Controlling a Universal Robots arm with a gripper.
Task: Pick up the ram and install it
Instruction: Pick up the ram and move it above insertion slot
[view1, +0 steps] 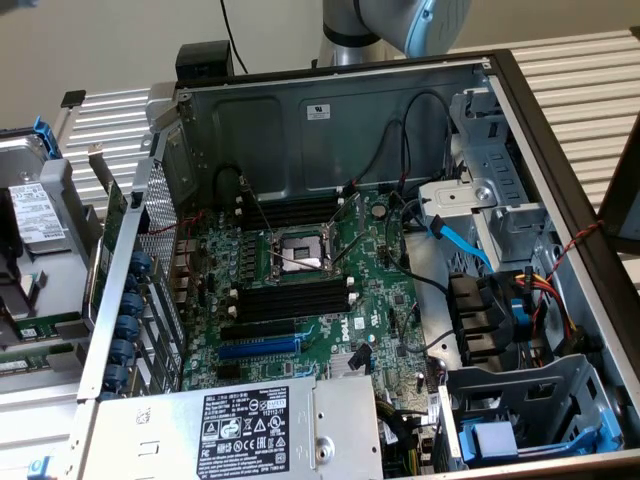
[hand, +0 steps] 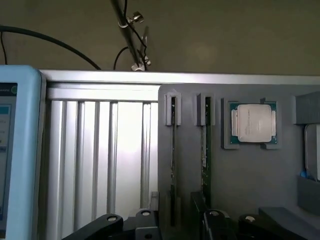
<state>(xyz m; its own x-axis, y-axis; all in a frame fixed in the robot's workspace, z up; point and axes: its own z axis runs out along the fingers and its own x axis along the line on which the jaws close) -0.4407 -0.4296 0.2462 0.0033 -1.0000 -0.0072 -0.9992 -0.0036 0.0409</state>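
The ram is a thin green board standing on edge in a slot of a grey holder tray. My gripper hovers close above the tray's near end, open, with its black fingers on either side of the left slot only. That left slot holds a thin dark edge that I cannot identify. In the exterior view the open computer case shows the motherboard's black memory slots beside the processor socket.
A processor chip lies in a recess of the tray beside the ram. A ribbed aluminium surface borders the tray. In the case, a blue expansion slot, power supply, cables and drive cages surround the motherboard.
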